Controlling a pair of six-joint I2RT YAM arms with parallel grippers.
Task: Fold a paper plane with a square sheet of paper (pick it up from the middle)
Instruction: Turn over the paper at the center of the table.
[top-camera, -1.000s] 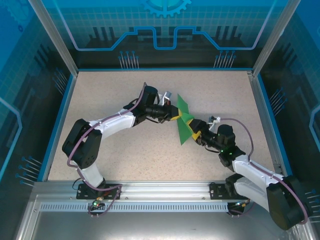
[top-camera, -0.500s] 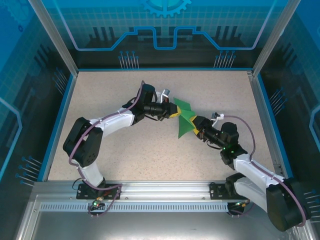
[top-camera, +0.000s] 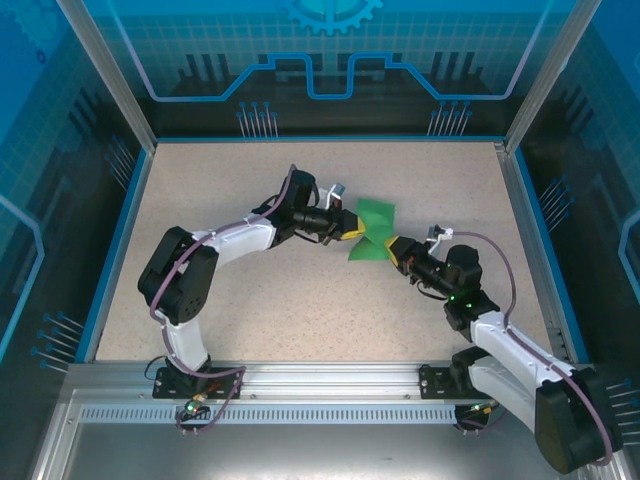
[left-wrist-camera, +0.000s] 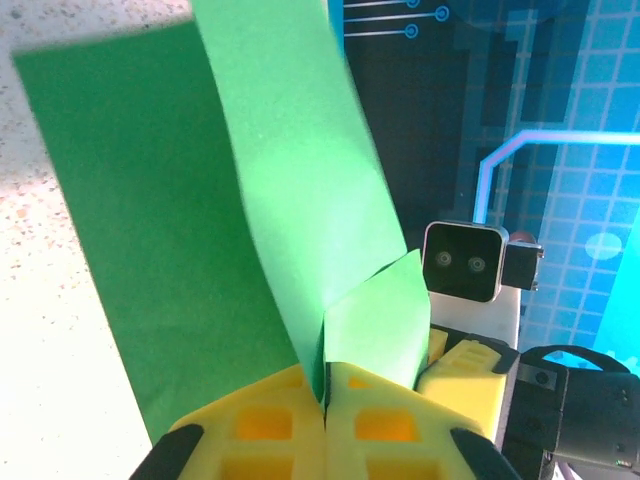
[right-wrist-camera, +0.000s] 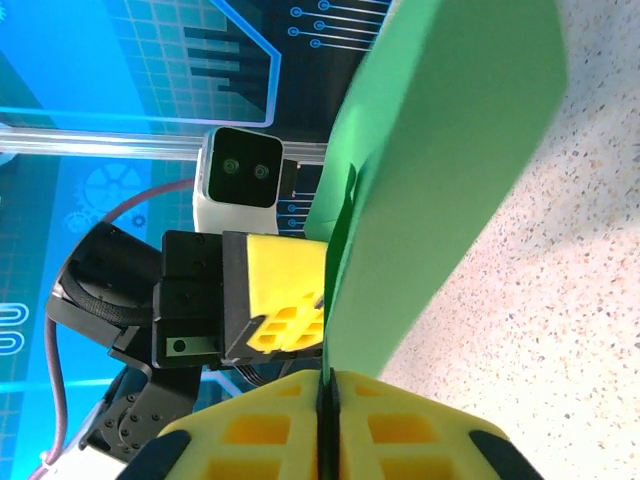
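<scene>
**Clerk:** Item and location?

**Arms:** One square sheet of paper (top-camera: 374, 222), bright green, plain. It is held in the air just right of the worktop's (top-camera: 250, 320) middle and, as far as I can tell, lies nowhere on it.

**Clerk:** Condition and handling?

**Arms:** Partly folded, not flat. In my left wrist view a broad panel and a narrower strip rise from one pinch, with a small flap beside them. I judge it very light, thin and limp. It should bend under its own weight, crease wherever it is squeezed, and tear if my two arms pull apart. It looks matt, so it is unlikely to slip.

**Clerk:** Where to hold it?

**Arms:** On the fold line near the sheet's middle, with a flat pinch, never at a loose corner.

**Clerk:** Heading and long axis?

**Arms:** No nose is formed, so it points nowhere as a dart. Its longer run goes roughly from the worktop's near edge toward its far edge, leaning right, with the wider end on the far side.

**Clerk:** State of the fingers?

**Arms:** My left fingers (top-camera: 350, 228) are closed on the sheet from the worktop's left side. My right fingers (top-camera: 398, 250) are closed on it from the near-right side. Each pair shows pads pressed together with green paper in the seam.
</scene>
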